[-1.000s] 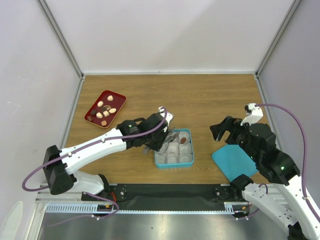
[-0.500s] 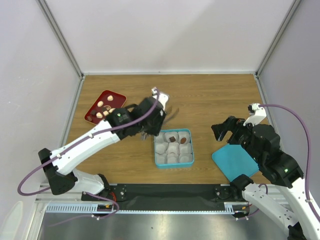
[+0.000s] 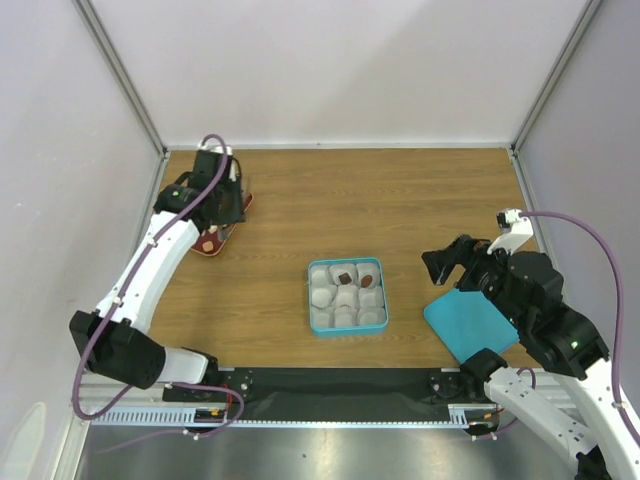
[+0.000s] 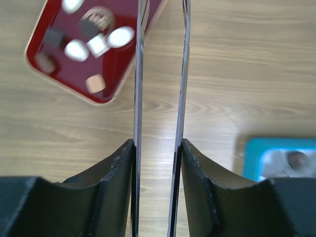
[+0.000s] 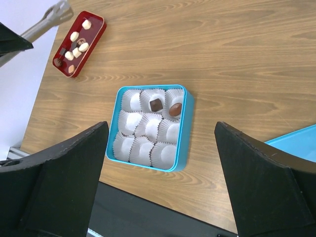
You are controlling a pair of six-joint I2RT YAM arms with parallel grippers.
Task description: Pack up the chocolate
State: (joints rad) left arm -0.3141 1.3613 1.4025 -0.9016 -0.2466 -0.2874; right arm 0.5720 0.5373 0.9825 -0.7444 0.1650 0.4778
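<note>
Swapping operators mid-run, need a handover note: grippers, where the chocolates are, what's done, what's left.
Left gripper: shut on the tongs, over the red tray at the far left. The blades are apart in the wrist view, with nothing seen between them.
Right gripper: open, empty, hovering beside the blue lid on the right.
Chocolates: two in the blue box, far row, middle and right cups. The rest are in the red tray.
Done: two of nine paper cups filled.
Left: pick from the tray, fill the seven empty cups, then probably fit the lid.
</note>
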